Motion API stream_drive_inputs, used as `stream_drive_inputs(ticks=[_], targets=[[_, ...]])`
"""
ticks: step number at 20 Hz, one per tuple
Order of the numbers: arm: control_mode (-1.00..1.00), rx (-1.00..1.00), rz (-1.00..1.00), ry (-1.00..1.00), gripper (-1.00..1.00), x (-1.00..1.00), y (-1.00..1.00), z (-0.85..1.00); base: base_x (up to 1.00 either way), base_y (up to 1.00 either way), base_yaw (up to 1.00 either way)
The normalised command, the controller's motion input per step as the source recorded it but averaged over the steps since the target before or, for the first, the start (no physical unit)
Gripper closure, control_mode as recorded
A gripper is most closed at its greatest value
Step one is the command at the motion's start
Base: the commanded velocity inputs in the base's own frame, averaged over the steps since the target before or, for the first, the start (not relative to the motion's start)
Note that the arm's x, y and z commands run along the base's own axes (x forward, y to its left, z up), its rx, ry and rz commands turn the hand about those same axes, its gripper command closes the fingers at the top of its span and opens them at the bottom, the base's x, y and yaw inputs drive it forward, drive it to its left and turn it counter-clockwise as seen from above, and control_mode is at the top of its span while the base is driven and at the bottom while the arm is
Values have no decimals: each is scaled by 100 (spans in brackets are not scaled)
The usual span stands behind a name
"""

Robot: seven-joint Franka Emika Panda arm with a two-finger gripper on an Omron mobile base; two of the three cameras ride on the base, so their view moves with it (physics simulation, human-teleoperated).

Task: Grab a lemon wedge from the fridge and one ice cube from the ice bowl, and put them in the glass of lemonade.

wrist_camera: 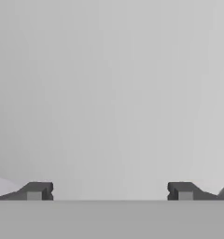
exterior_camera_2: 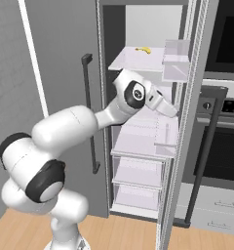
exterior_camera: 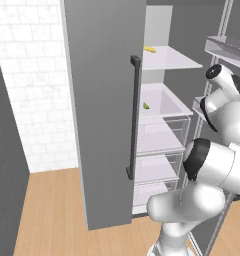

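The fridge (exterior_camera: pixel 102 100) stands with its right door swung open and its white shelves (exterior_camera_2: pixel 138 136) showing. A tiny yellow-green lemon wedge (exterior_camera: pixel 146 105) lies on the second shelf from the top, near its left side. My arm is in front of the fridge at that shelf's height, and my hand (exterior_camera_2: pixel 160 103) hides the wedge in the right base view. In the hand view my gripper (wrist_camera: pixel 109 193) is open, its fingertips (wrist_camera: pixel 37 191) wide apart with nothing between them, facing a plain pale grey surface close ahead. The ice bowl and the glass of lemonade are out of view.
A longer, curved yellow banana-like item (exterior_camera: pixel 150 49) lies on the top shelf. Clear drawers (exterior_camera_2: pixel 138 171) fill the lower fridge. The right fridge door with its bins (exterior_camera_2: pixel 176 61) stands close beside my hand. A dark oven (exterior_camera_2: pixel 226 122) sits to the right. The floor is wood.
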Motion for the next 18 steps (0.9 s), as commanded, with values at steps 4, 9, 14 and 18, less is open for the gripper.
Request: stream_drive_inputs(ticks=[4,9,14,18], targets=[[-100,0,12,-22,-100,0,100,8,0,0,0],[-100,0,24,-15,-100,0,100,8,0,0,0],[-100,9,49,7,-100,0,70,24,0,0,0],[-100,14,61,29,-100,-4,54,35,0,0,0]])
